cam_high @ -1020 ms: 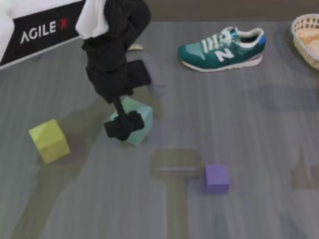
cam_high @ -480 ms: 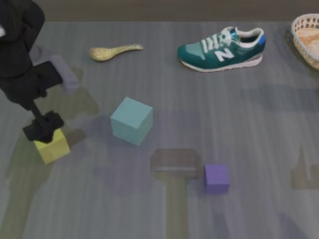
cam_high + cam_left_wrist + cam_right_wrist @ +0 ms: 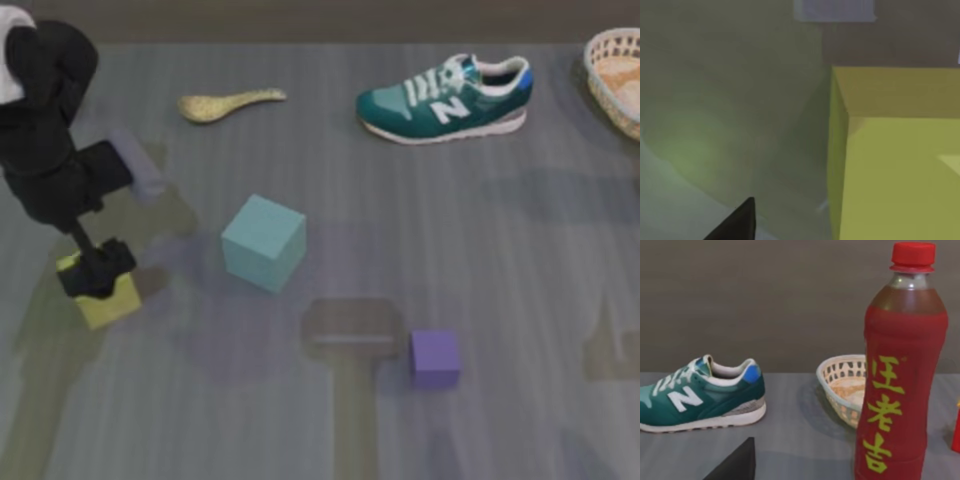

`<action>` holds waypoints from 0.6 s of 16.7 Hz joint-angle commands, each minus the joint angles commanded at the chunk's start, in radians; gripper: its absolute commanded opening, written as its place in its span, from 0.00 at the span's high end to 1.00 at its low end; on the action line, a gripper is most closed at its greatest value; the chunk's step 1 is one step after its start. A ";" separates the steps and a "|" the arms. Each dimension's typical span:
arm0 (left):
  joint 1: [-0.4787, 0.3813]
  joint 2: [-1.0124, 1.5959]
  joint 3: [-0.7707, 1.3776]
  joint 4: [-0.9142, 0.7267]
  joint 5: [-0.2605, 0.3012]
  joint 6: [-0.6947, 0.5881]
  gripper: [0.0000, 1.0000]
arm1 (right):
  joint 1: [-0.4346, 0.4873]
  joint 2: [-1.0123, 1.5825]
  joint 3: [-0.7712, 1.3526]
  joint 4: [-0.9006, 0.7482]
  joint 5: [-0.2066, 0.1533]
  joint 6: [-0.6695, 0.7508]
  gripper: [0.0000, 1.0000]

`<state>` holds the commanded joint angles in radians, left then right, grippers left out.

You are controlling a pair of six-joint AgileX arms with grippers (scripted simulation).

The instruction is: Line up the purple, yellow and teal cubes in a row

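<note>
The yellow cube [image 3: 104,299] lies at the table's left, and my left gripper [image 3: 95,270] hangs directly over it, hiding its far top corner. In the left wrist view the yellow cube [image 3: 895,155] fills one side. One dark fingertip [image 3: 740,222] stands clear of it with bare table between, so the gripper is open. The pale teal cube [image 3: 263,241] sits free near the middle. The small purple cube [image 3: 435,359] lies nearer the front, right of centre. My right arm is out of the top view; one of its fingertips [image 3: 740,460] shows in the right wrist view.
A dark teal sneaker [image 3: 445,98] and a speckled spoon [image 3: 228,102] lie along the back, and a wicker basket [image 3: 612,75] stands at the back right corner. In the right wrist view a red drink bottle [image 3: 902,370] stands close to the camera.
My left arm has left the teal cube, swung to the left side and settled over the yellow cube. The teal cube stays where it was, and the spoon is now uncovered.
</note>
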<state>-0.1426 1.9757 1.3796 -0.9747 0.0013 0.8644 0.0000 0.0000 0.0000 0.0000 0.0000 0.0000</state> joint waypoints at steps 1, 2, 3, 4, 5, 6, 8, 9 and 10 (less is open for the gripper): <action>0.001 0.016 -0.022 0.039 0.000 0.001 0.00 | 0.000 0.000 0.000 0.000 0.000 0.000 0.00; 0.001 0.033 -0.046 0.080 0.000 0.001 0.00 | 0.000 0.000 0.000 0.000 0.000 0.000 0.00; 0.001 0.050 -0.069 0.120 0.000 0.002 0.00 | 0.000 0.000 0.000 0.000 0.000 0.000 0.00; 0.002 0.066 -0.090 0.157 0.000 0.003 0.00 | 0.000 0.000 0.000 0.000 0.000 0.000 0.00; 0.002 0.079 -0.108 0.188 0.001 0.004 0.00 | 0.000 0.000 0.000 0.000 0.000 0.000 0.00; 0.003 0.088 -0.121 0.210 0.001 0.004 0.00 | 0.000 0.000 0.000 0.000 0.000 0.000 0.00; 0.003 0.095 -0.129 0.224 0.001 0.005 0.00 | 0.000 0.000 0.000 0.000 0.000 0.000 0.00; 0.003 0.095 -0.129 0.224 0.001 0.005 0.00 | 0.000 0.000 0.000 0.000 0.000 0.000 0.00; 0.003 0.095 -0.129 0.224 0.001 0.005 0.00 | 0.000 0.000 0.000 0.000 0.000 0.000 0.00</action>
<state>-0.1395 2.0702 1.2503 -0.7508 0.0019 0.8690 0.0000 0.0000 0.0000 0.0000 0.0000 0.0000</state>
